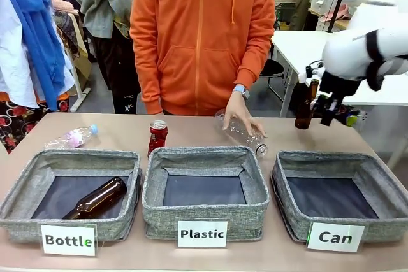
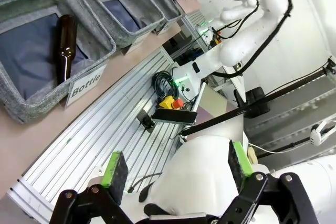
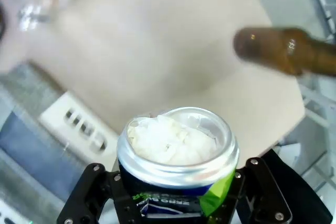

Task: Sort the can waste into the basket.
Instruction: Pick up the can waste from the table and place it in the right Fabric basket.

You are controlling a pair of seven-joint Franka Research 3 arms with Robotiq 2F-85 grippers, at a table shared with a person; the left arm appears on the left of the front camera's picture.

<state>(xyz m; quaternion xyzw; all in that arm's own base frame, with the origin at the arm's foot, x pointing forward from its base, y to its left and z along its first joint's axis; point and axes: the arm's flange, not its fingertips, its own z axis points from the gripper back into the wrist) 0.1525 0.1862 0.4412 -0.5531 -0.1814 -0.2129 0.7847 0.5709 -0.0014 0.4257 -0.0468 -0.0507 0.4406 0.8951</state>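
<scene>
Right jaws pinch the dark blue can (image 3: 176, 169) by its sides, over the desk's (image 1: 115, 135) far right corner, behind the Can basket (image 1: 376, 229) and beside a standing brown bottle (image 1: 306, 103). Left jaws spread, holding nothing, off the desk. Red can (image 1: 157, 135) upright behind the Bottle–Plastic gap.

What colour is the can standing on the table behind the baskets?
The can is red, silver-topped; front view shows it best.
</scene>
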